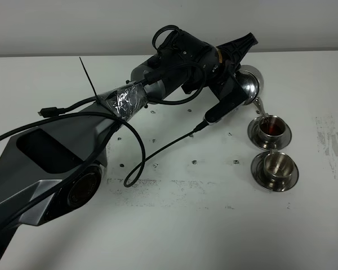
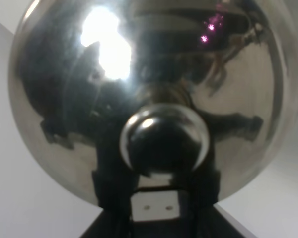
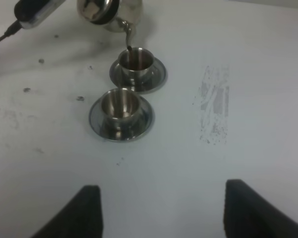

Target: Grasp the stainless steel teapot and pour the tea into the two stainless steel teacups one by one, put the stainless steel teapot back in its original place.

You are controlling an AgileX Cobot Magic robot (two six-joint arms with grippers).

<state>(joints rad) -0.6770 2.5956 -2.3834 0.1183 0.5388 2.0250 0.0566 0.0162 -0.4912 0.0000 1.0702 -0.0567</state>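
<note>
The stainless steel teapot (image 1: 249, 83) hangs tilted over the far teacup (image 1: 270, 128), and a thin stream of tea (image 1: 260, 111) runs from its spout into it. Reddish-brown tea fills that cup. The near teacup (image 1: 275, 164) stands on its saucer with no liquid showing. My left gripper (image 1: 234, 66), reaching across, is shut on the teapot. In the left wrist view the pot's shiny domed lid and knob (image 2: 164, 140) fill the picture. The right wrist view shows the teapot (image 3: 107, 12), both cups (image 3: 135, 59) (image 3: 120, 104), and my right gripper (image 3: 169, 213) open and holding nothing.
A black cable (image 1: 136, 147) loops from the left arm down onto the white table (image 1: 203, 230). A worn grey patch (image 1: 330, 143) marks the table to the right of the cups. The left arm's bulk covers the table's left side.
</note>
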